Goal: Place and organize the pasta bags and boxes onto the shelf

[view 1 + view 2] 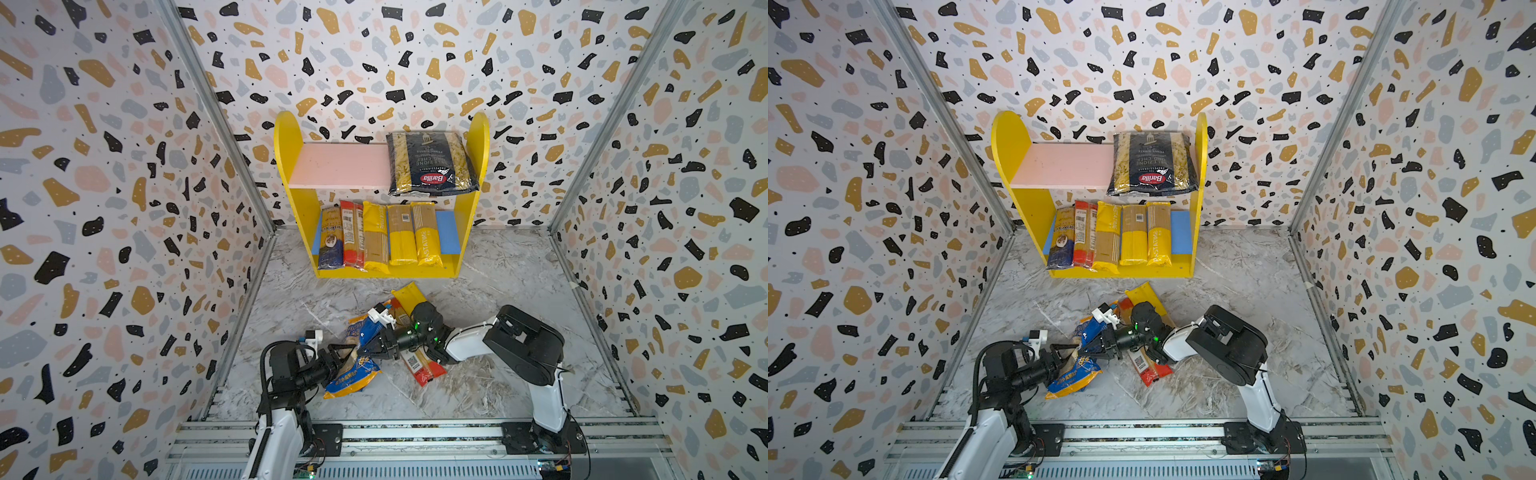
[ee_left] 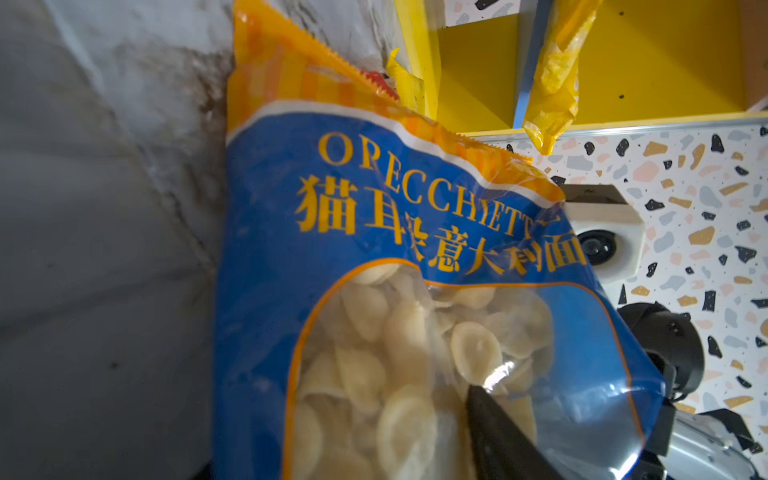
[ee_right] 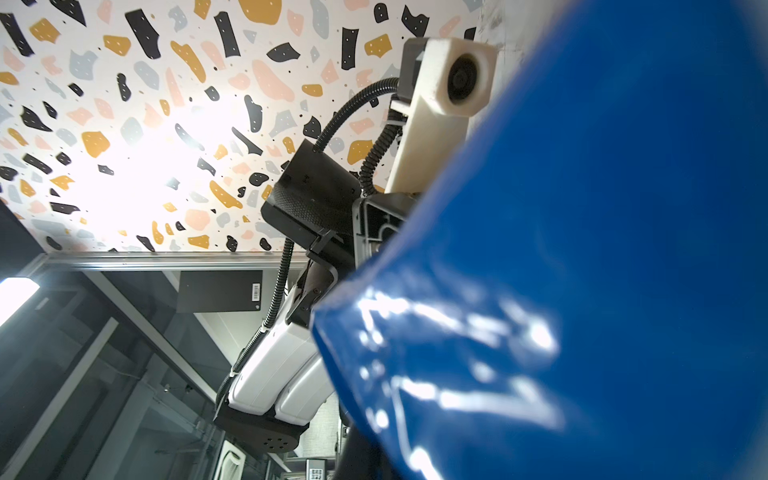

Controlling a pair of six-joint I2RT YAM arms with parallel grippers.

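Right hand pinches the Orecchiette bag; left hand straddles its edge, grip unclear.

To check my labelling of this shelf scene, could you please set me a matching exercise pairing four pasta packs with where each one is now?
Things:
1. Barilla bag
2. Orecchiette bag
3. dark blue spaghetti pack
4. red spaghetti pack with a QR code

Places:
A. leftmost on the blue lower board
B. lying flat on the table, ungripped
C. between the left gripper and the right gripper
D. right end of the pink upper board

Pairs: 1-D, 2-C, 3-A, 4-B.
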